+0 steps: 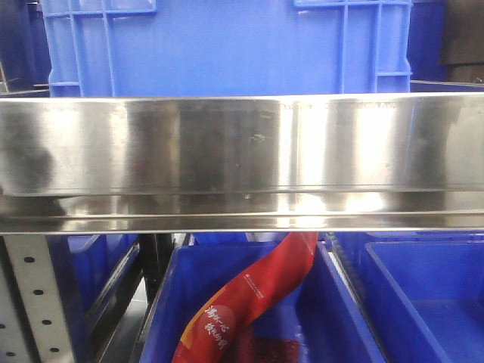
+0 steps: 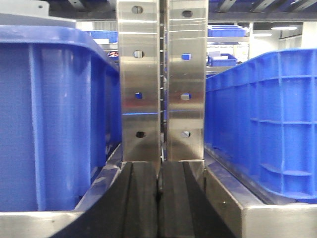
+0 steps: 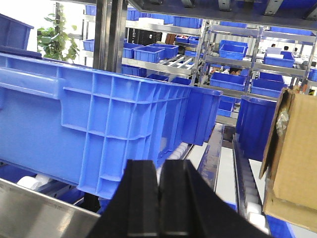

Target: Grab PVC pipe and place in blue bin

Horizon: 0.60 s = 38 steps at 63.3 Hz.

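I am seeing both tools pressed fully closed and gripping nothing: the left tool (image 2: 158,198) is pointing at the steel upright (image 2: 162,79) between two blue bins (image 2: 54,114), the right tool (image 3: 159,198) is hovering before a blue bin (image 3: 99,124). No PVC pipe is showing; a red packet (image 1: 249,302) is lying below the steel shelf rail (image 1: 242,159).

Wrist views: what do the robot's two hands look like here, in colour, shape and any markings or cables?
Both look alike. The left hand shows two matte black fingers, broad at the bottom of the frame and narrowing upward, with flat inner faces and a ridged outer contour. The right hand has the same black, flaring fingers. No markings, cables or arm links are visible in either view.
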Available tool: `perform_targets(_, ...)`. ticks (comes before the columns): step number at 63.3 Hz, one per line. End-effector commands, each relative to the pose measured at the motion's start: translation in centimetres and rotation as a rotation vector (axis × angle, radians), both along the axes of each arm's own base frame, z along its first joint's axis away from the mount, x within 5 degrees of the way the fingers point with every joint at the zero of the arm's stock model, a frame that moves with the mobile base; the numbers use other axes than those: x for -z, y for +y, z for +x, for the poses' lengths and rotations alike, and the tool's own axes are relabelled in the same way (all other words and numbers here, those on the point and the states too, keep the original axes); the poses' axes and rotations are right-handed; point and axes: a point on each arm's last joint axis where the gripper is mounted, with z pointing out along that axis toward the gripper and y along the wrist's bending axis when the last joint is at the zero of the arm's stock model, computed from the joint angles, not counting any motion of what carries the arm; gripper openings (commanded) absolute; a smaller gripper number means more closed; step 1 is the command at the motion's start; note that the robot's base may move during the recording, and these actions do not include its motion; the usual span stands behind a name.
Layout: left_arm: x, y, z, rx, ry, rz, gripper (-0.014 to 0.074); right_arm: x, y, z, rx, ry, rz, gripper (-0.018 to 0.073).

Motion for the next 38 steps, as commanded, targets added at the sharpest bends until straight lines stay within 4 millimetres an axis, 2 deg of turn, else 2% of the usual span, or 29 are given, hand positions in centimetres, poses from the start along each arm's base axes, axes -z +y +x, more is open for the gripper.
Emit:
perform_targets(1,-0.42,0.05,-0.13,-0.007,-0.043,-0.002,-0.0111,-0.21,-0.09,-0.08,0.011,-0.028,0.001,-0.0162)
perform_targets(19,-0.57,0.14,-0.16,-0.023,-0.059,-0.002,-0.0111,-0.21,-0.09,-0.08,0.011,-0.028,0.001,-0.0162)
perform_targets(38,0.33,0.10,0.02,-0.020,0.041,0.000,-0.0111,-0.21,-0.09,-0.08,0.011,-0.028,0.001,-0.0162)
